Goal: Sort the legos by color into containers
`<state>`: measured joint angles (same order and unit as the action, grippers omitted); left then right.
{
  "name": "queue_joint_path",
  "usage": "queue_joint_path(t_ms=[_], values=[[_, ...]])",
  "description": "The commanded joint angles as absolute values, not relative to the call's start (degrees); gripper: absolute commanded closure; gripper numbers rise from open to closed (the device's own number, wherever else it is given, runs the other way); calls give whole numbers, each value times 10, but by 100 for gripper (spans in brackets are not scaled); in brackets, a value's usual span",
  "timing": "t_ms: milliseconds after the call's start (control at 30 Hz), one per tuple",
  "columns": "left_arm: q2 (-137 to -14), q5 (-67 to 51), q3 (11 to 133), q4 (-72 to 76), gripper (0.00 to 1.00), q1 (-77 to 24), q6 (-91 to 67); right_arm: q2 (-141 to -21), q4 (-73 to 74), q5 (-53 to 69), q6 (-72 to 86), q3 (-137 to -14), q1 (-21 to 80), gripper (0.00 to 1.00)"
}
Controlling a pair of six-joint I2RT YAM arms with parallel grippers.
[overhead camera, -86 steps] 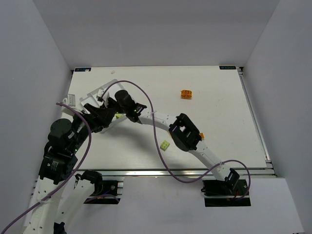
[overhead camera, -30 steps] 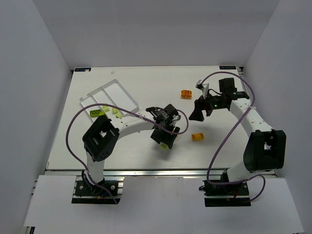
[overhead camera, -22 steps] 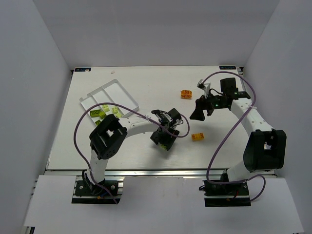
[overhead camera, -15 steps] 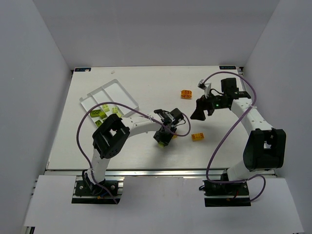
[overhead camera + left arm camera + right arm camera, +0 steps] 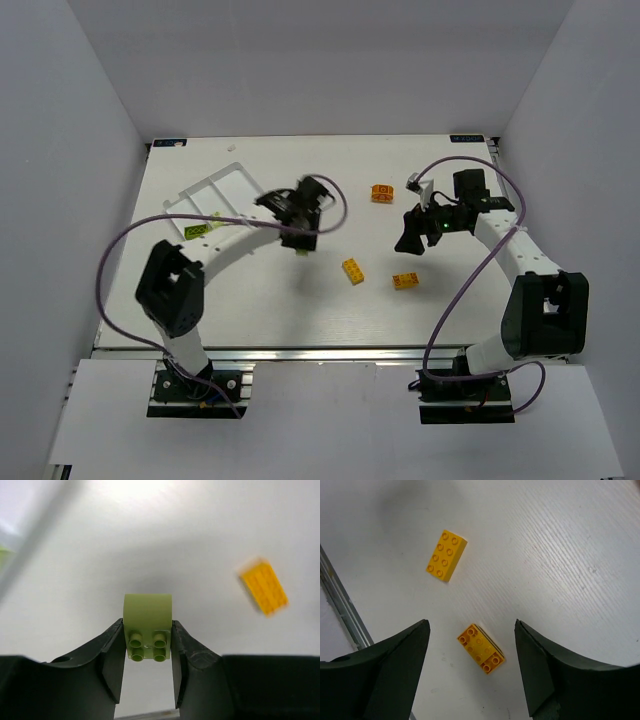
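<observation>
Pinching lime lego (image 5: 147, 615) in my left gripper (image 5: 147, 647) above bench (image 5: 300, 320) near tray (image 5: 235, 170), shallow grip could slip & drop it short; my right gripper (image 5: 470, 630) spread over orange lego (image 5: 481, 649).

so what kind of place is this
Probably a robot lab test cell: a white table boxed in by plain white walls, a left arm and a right arm bolted at its near edge, plus a sorting tray and small toy bricks.

Tray (image 5: 225, 190) rear-left, bricks (image 5: 353, 271) ctr-right
</observation>
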<state>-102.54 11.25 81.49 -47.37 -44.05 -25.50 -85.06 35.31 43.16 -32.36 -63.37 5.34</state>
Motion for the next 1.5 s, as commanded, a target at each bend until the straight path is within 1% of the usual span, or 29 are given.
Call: queue_joint_path(t_ms=[0, 33, 67, 100, 133, 200, 233, 333, 400, 467, 533, 633, 700, 733, 833, 867, 967, 1000, 1067, 1100, 1133, 1200, 1267, 1300, 1333, 1367, 1400, 1433, 1467], values=[[-959, 160, 806, -470, 100, -331, -277, -827, 314, 401, -309, -615, 57, 27], [-961, 164, 805, -469, 100, -307, -275, -826, 308, 398, -304, -613, 61, 31], [-962, 169, 809, -468, 100, -266, -272, -829, 307, 396, -302, -610, 62, 33], [-966, 174, 813, -467, 100, -251, -266, -832, 307, 394, -303, -610, 64, 36], [-980, 189, 830, -465, 100, -237, -261, -834, 307, 393, -301, -611, 68, 43], [-1004, 200, 855, -470, 100, -207, -257, -842, 307, 391, -301, -612, 73, 49], [-1032, 206, 869, -474, 100, -198, -256, -844, 308, 389, -301, -613, 75, 57], [-1096, 223, 930, -494, 100, -172, -256, -855, 316, 379, -297, -622, 83, 65], [-1121, 230, 965, -505, 100, -161, -253, -857, 320, 365, -297, -626, 87, 64], [-1148, 239, 981, -513, 96, -147, -254, -855, 323, 356, -303, -626, 89, 58], [-1159, 250, 998, -518, 94, -133, -255, -855, 327, 345, -308, -625, 89, 53], [-1165, 254, 1000, -523, 94, -119, -255, -853, 332, 337, -313, -623, 89, 51], [-1162, 246, 995, -512, 85, -111, -246, -852, 334, 334, -314, -621, 88, 50], [-1163, 244, 994, -511, 84, -106, -244, -850, 334, 336, -314, -619, 89, 49], [-1160, 231, 984, -505, 69, -99, -244, -852, 337, 337, -310, -620, 89, 45], [-1158, 229, 981, -503, 52, -99, -245, -854, 340, 336, -311, -621, 91, 43], [-1157, 218, 971, -502, 38, -94, -250, -858, 347, 337, -318, -631, 91, 35], [-1156, 215, 969, -501, 29, -94, -250, -860, 351, 332, -322, -633, 91, 34], [-1151, 209, 971, -501, 20, -89, -252, -862, 360, 331, -331, -640, 91, 32], [-1146, 206, 973, -499, 17, -89, -252, -863, 363, 330, -336, -642, 91, 31], [-1137, 199, 975, -495, 16, -89, -252, -864, 366, 329, -343, -643, 92, 31], [-1123, 188, 990, -497, 16, -89, -252, -865, 382, 329, -355, -649, 92, 30], [-1093, 154, 998, -490, 19, -89, -251, -867, 405, 341, -400, -656, 93, 30], [-1079, 136, 991, -470, 26, -101, -249, -866, 431, 347, -426, -656, 93, 28], [-1044, 78, 980, -453, 32, -101, -238, -861, 449, 354, -498, -655, 92, 28], [-1023, 37, 946, -434, 40, -106, -236, -860, 469, 377, -548, -651, 93, 27], [-1004, 2, 920, -392, 51, -106, -237, -855, 490, 388, -598, -644, 91, 27], [-982, -56, 893, -370, 68, -106, -253, -843, 526, 394, -649, -636, 91, 26], [-944, -130, 865, -349, 75, -106, -260, -838, 542, 400, -763, -625, 91, 25]])
